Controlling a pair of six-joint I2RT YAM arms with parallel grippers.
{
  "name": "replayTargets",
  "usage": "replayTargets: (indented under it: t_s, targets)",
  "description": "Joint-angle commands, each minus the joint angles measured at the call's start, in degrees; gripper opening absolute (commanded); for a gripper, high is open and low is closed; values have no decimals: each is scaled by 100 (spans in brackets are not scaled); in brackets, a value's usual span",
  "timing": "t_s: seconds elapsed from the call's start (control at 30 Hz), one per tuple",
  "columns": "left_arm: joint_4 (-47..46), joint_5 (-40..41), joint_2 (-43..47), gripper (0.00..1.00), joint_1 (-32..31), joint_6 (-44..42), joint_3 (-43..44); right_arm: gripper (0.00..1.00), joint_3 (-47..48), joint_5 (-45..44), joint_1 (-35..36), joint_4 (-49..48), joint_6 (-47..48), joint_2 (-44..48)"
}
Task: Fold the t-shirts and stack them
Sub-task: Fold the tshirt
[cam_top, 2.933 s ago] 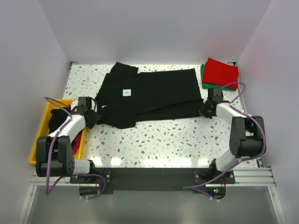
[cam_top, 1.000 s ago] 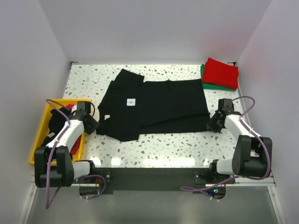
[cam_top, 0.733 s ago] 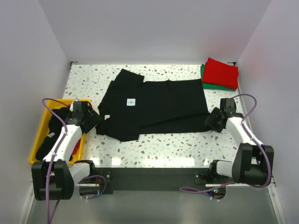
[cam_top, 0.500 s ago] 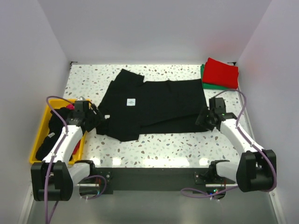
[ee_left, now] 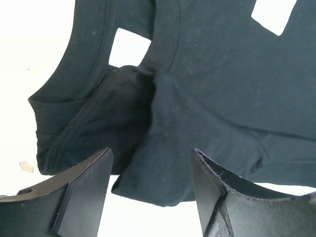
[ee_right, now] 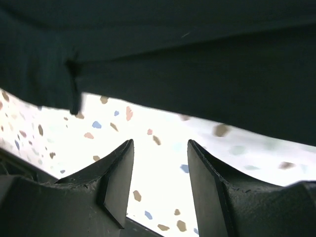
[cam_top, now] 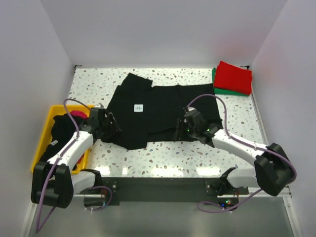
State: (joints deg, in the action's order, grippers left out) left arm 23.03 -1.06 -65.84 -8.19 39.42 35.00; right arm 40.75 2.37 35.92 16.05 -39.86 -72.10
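The left gripper (cam_top: 109, 126) and right gripper (cam_top: 181, 127) hung partly open and empty over the black t-shirt (cam_top: 163, 106), near its lower edge, probably to grab it.

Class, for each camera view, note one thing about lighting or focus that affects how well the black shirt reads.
Top external: the light is even and the view sharp, but the black t-shirt shows few folds. Left wrist: the table is blown out white, while the shirt's seams are crisp. Right wrist: the cloth is dim and soft, but the right gripper's fingers are sharp.
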Motion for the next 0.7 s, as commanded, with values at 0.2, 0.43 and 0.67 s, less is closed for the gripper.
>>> replayTargets:
  t_s: [0.2, 0.43, 0.67]
  targets:
    - [-422, -96, -52, 62, -60, 22, -292, 50, 705, -220, 1487, -1525, -549, -1288]
    - [-545, -219, 19, 57, -52, -13, -433, 50, 1215, -369, 2103, -2123, -637, -2448]
    - [-615, -333, -25, 44, -52, -57, -486, 45, 1479, -510, 2296, -2308, -787, -2986]
